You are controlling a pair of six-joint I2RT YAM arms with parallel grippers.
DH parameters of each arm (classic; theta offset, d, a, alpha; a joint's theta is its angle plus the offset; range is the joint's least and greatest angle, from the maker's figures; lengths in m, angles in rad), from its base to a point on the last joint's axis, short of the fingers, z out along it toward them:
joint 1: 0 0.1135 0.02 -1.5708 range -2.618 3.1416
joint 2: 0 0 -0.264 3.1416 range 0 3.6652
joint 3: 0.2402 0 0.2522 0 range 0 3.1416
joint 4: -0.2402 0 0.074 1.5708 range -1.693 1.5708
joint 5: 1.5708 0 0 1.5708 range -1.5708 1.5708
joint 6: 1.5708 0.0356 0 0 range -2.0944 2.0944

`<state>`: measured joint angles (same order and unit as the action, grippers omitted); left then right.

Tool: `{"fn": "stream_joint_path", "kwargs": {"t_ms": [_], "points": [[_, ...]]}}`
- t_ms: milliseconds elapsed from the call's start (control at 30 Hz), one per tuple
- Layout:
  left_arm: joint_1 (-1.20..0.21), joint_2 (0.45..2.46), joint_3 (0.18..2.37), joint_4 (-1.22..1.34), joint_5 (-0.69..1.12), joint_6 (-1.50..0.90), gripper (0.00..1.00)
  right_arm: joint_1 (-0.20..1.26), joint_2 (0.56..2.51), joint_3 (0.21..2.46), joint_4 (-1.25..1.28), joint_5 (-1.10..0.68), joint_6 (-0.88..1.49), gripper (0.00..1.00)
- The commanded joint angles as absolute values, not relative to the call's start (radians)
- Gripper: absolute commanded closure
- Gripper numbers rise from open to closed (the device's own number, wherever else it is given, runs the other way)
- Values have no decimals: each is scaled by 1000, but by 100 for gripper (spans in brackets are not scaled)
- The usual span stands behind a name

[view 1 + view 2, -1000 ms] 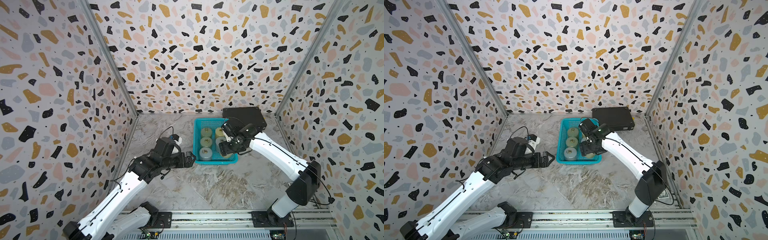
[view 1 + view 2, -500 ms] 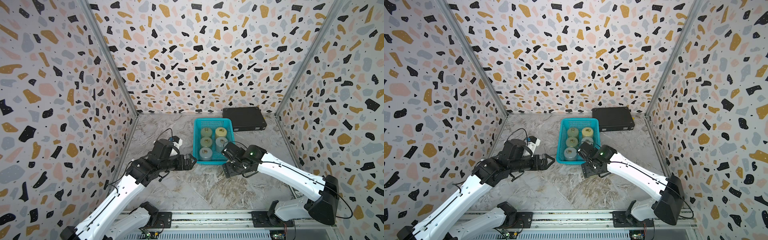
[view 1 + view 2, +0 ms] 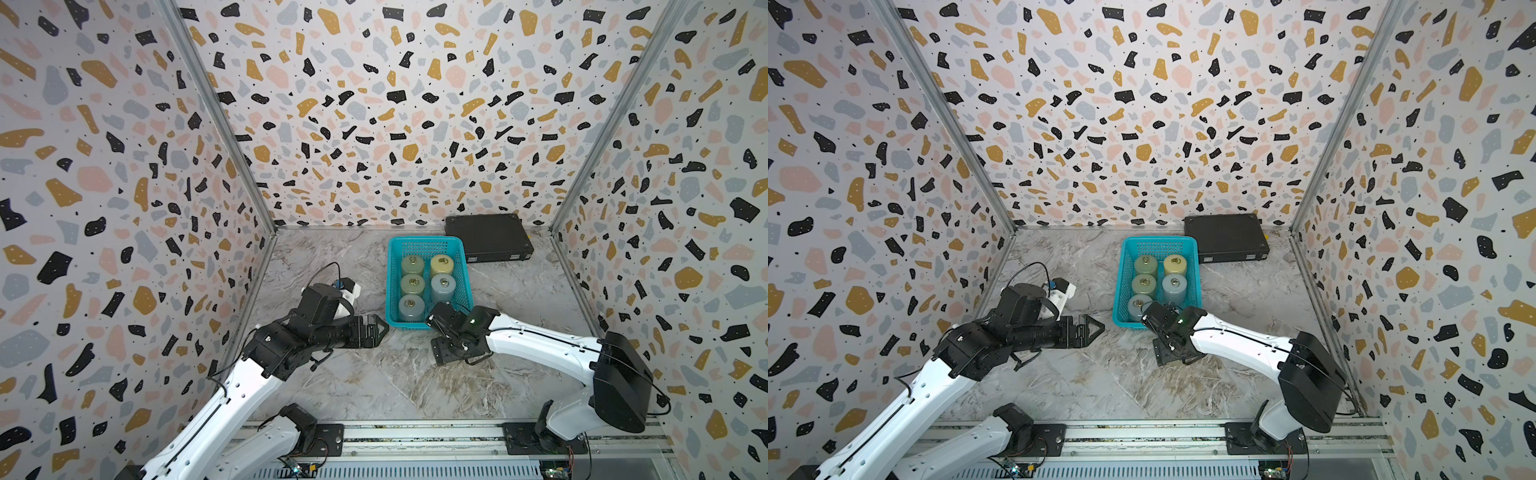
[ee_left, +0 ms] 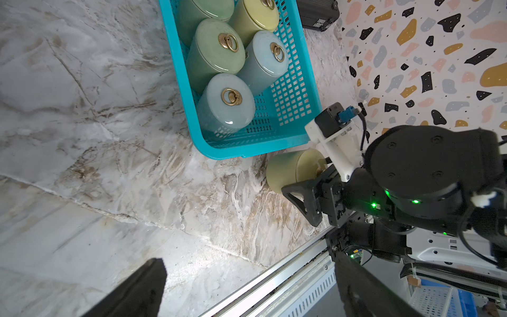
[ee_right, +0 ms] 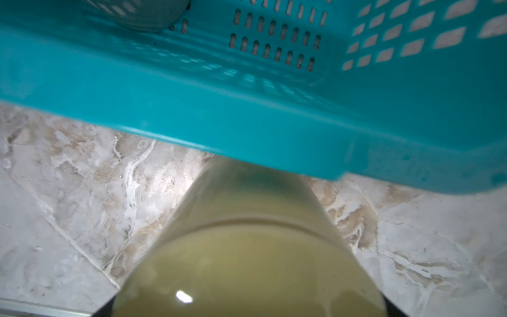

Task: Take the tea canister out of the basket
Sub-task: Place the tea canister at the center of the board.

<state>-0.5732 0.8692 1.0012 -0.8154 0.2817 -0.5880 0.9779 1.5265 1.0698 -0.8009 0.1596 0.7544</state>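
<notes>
- Two grippers hang over one marble-patterned table (image 3: 353, 386), nearest the camera.
- One, the left gripper (image 3: 380, 329), hovers just beside the basket's near left corner. Its fingers stand wide apart, holding and touching nothing.
- The other, the right gripper (image 3: 451, 352), points down just in front of the basket's near right corner. Its fingers are closed around one pale yellow-green canister (image 4: 288, 171). One finger (image 4: 300, 199) is plain beside the lid; the second is hidden.
- This held canister is outside the basket, just beside its near rim. In both top views the gripper covers it. Whether its base rests on the table I cannot tell.
- One teal basket (image 3: 389, 282) sits on the table just beyond, holding five upright canisters.
- Three stand along its left side: a pale blue canister (image 3: 411, 306) nearest, then two green canisters (image 3: 412, 284).
- Two stand along its right side: a second pale blue one (image 3: 443, 286), then one yellow canister (image 3: 441, 264) at the far end.
- Six canisters in all.
- One flat black case (image 3: 488, 239) lies farthest off, by the basket's far right corner and against the back wall.
</notes>
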Motion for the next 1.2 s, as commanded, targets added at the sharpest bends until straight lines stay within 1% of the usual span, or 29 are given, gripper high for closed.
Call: {"fn": "stream_joint_path", "kwargs": {"t_ms": [0,367,467,567,667,767,1033,1167], "points": [[-577,856,999,-827,275,-573,0,985,1528,1072,-739,173,772,19],[-578,871,1005,-823,264,-569,0,988,1579,1017,-702,153,779,19],[-577,878,1009,-821,259,-565,0,989,1580,1024,-707,150,775,14],[-577,884,1015,-827,243,-559,0,989,1566,1037,-721,161,773,8],[-577,891,1028,-857,177,-553,0,989,1539,1050,-735,170,769,5],[-577,889,1036,-865,151,-541,0,990,1501,1066,-764,190,765,1],[-577,920,1028,-826,167,-524,0,989,1352,1129,-874,233,724,1],[-578,941,1020,-780,176,-572,1,988,1284,1161,-893,233,670,1]]}}
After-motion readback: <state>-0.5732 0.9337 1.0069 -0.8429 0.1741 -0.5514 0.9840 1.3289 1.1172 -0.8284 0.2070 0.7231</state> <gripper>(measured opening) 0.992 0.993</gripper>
